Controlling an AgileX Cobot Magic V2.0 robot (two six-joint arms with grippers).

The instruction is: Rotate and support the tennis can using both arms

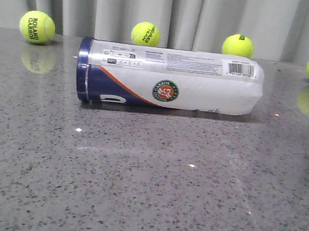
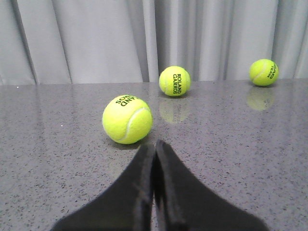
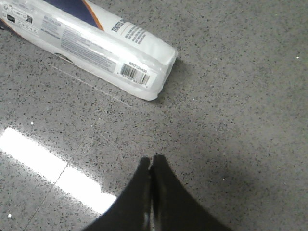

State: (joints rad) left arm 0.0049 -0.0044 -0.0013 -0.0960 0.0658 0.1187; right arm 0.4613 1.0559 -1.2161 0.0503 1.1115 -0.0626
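Tennis can lying on its side, both arms clear of it.
Front: tennis can (image 1: 170, 79) mid-table, untouched. Left gripper (image 2: 155, 149) fingers together, facing tennis balls (image 2: 127, 119). Right gripper (image 3: 151, 163) fingers together near the can's barcode end; a one-sided nudge could roll it away.

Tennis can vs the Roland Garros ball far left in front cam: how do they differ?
The tennis can is a long tube lying on its side; the ball is a small sphere. The can is white with a navy band and rim; the ball is yellow-green. The can sits nearer the camera, the ball back by the curtain. Both rest on the table and carry Roland Garros branding.
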